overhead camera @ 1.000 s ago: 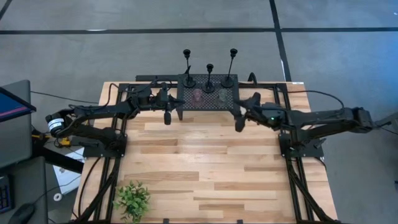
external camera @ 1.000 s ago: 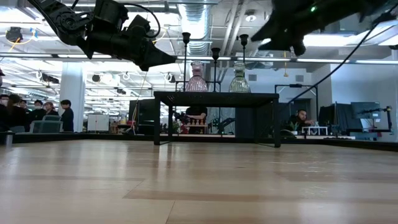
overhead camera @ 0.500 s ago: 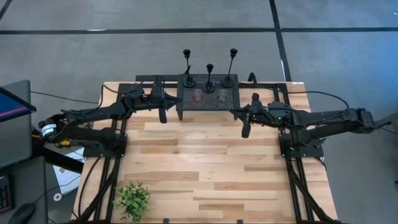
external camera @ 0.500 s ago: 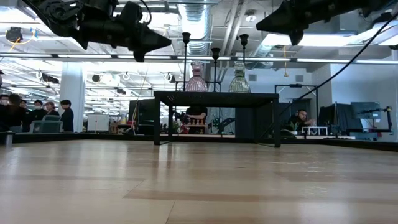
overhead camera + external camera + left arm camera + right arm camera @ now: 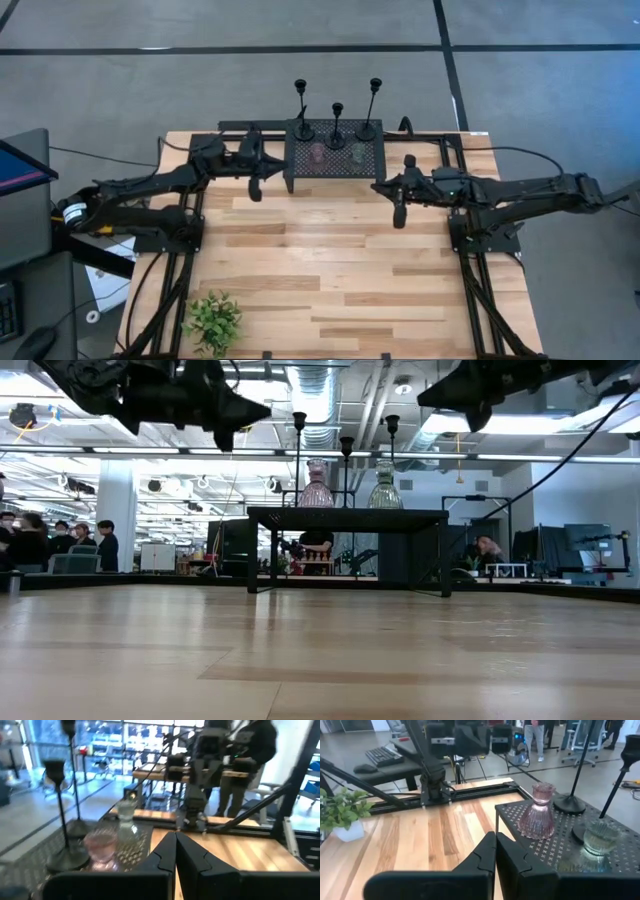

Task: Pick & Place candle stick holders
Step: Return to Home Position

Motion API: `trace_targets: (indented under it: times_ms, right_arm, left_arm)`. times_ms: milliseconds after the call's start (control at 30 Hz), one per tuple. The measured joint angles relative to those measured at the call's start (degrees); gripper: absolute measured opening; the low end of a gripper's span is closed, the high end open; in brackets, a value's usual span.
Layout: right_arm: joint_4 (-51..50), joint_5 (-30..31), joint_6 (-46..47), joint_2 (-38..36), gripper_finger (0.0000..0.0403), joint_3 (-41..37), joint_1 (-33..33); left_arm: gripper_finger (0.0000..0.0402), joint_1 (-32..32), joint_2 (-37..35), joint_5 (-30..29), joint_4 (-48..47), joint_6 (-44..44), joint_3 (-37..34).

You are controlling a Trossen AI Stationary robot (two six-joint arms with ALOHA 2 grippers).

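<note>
Light wooden table (image 5: 330, 262), with a black perforated metal shelf (image 5: 300, 160) at its far centre. The left gripper (image 5: 254, 192) hangs just left of the shelf and the right gripper (image 5: 399, 217) just right of it, slightly nearer; both have their fingers pressed together and hold nothing. Three slim black candlesticks (image 5: 337, 124) stand along the shelf's far edge, behind what appear to be two small glass holders (image 5: 318, 155).

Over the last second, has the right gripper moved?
Yes. In the high view the right gripper has drawn away from the black shelf, toward the near edge of the table.

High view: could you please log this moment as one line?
left gripper: shut, empty, left of black mesh shelf | right gripper: shut, empty, right of it | three slim black candlesticks: upright on its far edge
</note>
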Motion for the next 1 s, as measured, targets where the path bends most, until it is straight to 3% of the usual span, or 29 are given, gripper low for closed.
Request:
trace_targets:
  times_ms: [133, 600, 767, 1000]
  right_arm:
    - [-2.2, -0.7, 0.02, -3.31, 0.0, 0.04, 0.0]
    - [-9.39, -1.05, -0.44, -18.28, 0.0, 0.02, 0.0]
    - [-11.35, -1.0, -1.07, -21.47, 0.0, 0.02, 0.0]
    - [-13.73, -0.73, -2.49, -24.58, 0.0, 0.02, 0.01]
  left_arm:
    - [0.0004, 0.56, -4.86, 2.53, -1.86, 2.8, 0.02]
    - [0.0003, 1.1, -22.71, 2.72, -22.22, 3.26, 0.02]
    - [0.0003, 1.1, -26.83, -0.16, -22.06, 3.28, -0.67]
    - [0.0002, 1.1, -34.76, -5.14, -22.45, 3.01, -8.59]
